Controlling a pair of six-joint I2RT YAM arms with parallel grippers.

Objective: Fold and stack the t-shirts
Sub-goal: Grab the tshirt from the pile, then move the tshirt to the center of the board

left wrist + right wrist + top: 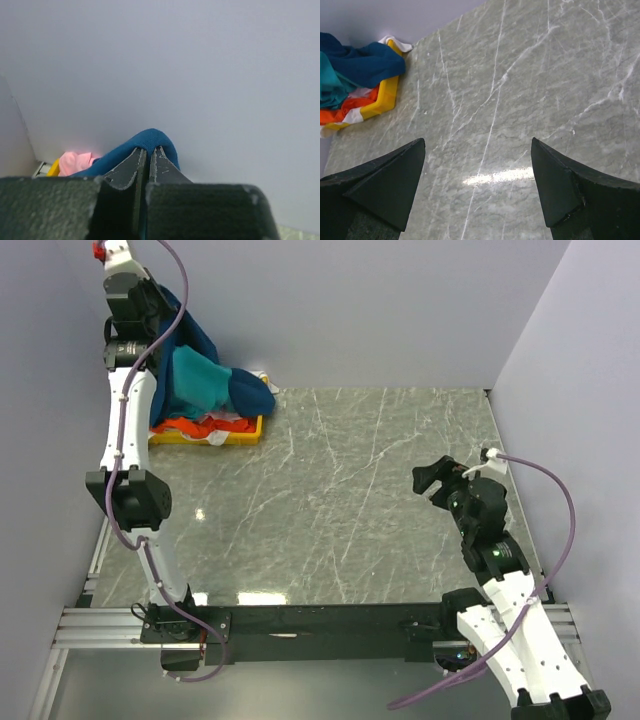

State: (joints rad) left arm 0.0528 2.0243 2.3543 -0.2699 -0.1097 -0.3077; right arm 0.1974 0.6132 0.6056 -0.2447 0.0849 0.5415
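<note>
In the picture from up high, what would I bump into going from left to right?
Left arm → heap of t-shirts → bare marble table → right gripper, its fingers open.

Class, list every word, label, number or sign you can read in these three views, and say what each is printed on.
None: no readable writing shows on the navy t-shirt, the yellow tray or the table.

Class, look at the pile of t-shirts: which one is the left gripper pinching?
The navy blue t-shirt: it alone is clamped in the left gripper, unlike the teal t-shirt and orange t-shirt.
</note>
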